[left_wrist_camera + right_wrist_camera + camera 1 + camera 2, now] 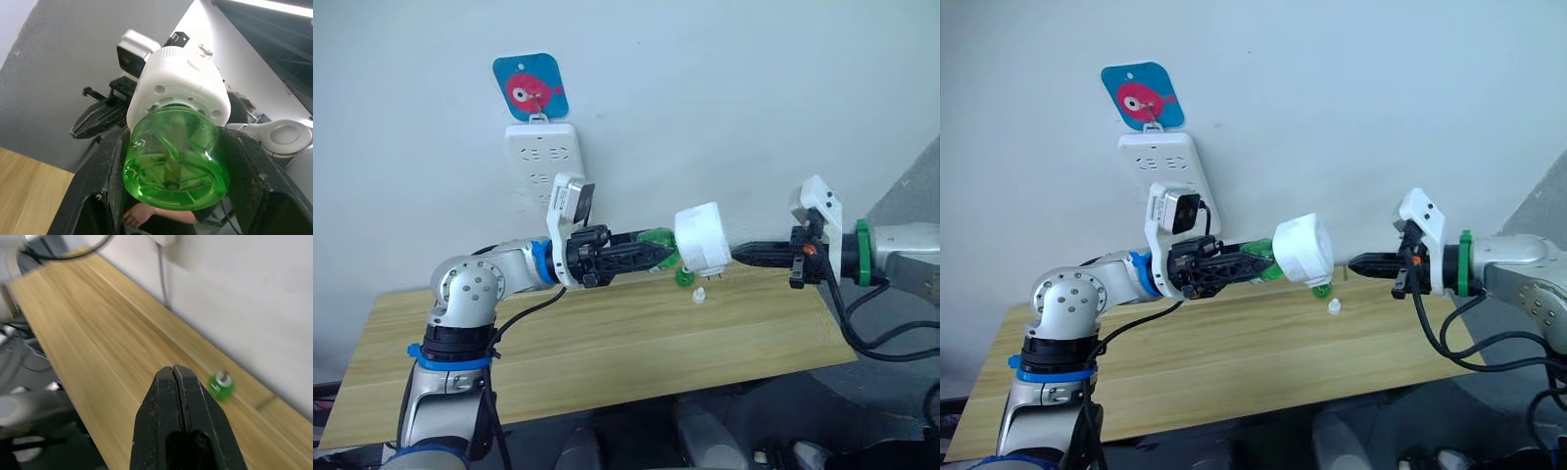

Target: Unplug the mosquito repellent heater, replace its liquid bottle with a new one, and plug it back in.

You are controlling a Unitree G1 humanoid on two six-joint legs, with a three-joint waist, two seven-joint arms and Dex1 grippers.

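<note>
The left gripper (641, 257) clamps the green bottle (171, 164), its axis lying level, the heater (702, 238) on its far end; the closed, empty right gripper (744, 255) is just beside.

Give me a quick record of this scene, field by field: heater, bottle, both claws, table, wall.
heater: white, unplugged, in the air, screwed onto the green bottle
bottle: green, gripped by left claw
right claw: shut, empty, just off the heater
table: wooden, holds a green bottle and small white cap
wall: power strip
</note>
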